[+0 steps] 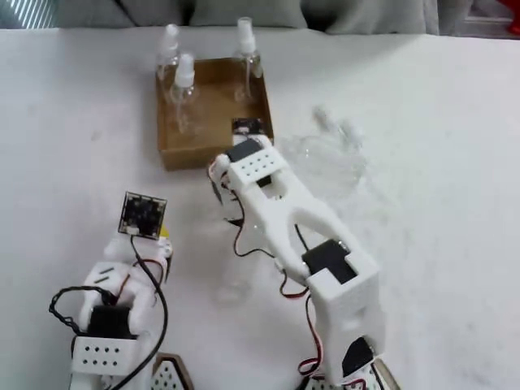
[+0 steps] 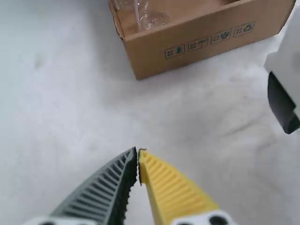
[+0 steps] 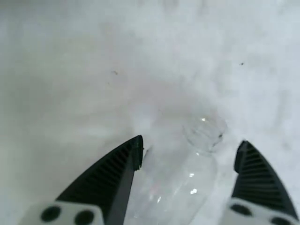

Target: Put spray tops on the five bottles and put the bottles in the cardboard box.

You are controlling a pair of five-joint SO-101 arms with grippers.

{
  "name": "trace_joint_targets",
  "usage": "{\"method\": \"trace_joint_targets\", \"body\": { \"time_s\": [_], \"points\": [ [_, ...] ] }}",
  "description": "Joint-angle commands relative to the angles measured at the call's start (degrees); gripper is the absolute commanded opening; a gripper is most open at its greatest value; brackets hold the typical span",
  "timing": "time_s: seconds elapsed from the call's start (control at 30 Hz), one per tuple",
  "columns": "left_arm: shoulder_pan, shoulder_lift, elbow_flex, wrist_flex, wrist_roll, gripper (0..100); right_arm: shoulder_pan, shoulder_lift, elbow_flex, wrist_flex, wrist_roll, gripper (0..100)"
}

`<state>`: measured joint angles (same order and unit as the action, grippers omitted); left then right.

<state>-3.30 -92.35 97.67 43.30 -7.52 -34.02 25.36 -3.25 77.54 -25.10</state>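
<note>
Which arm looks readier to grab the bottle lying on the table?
Right. The right tool is open with the capless bottle lying between its fingers; the left tool is shut, short of the cardboard box.

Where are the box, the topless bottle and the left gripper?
box (image 2: 234, 21): left wrist view, on its near outer wall.
topless bottle (image 3: 185, 183): right wrist view, on the clear body below the open neck.
left gripper (image 2: 138, 152): left wrist view, midway between the tips of its shut fingers.
</note>
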Motion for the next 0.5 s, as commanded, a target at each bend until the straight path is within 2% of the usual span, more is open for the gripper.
{"method": "trace_joint_targets", "body": {
  "time_s": [0.0,0.17,0.47],
  "points": [
    [0.57,-1.01,-0.35,0.09,-0.70,2,-0.75,-3.74,-0.53,-0.84,2.20,37.8],
    [0.57,-1.01,-0.35,0.09,-0.70,2,-0.22,-5.41,-1.23,0.22,3.69,40.1],
    [0.57,-1.10,-0.44,0.09,-0.70,2,2.24,-15.96,-3.87,14.46,4.13,40.6]
  ]
}}
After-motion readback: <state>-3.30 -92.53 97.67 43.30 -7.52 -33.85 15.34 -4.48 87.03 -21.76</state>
